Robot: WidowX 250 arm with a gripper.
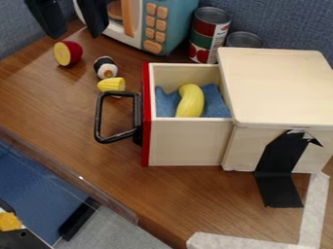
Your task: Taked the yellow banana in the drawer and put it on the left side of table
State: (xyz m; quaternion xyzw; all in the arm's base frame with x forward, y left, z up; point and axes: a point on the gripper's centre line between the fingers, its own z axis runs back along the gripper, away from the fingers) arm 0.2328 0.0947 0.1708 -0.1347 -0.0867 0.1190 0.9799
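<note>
below and to the right of the end effector (77, 35), the banana (191, 101) lies on a blue cloth (215, 100) in the open drawer (185, 142), whose black handle (99, 116) faces the end effector's side. the end effector's fingers stand apart. nearer below it, on the bench (58, 104): a halved red fruit (68, 53), a black-and-white toy (105, 68) and a corn piece (111, 84). just right of it, a toy microwave (179, 24); farther right, two cans (209, 34).
</note>
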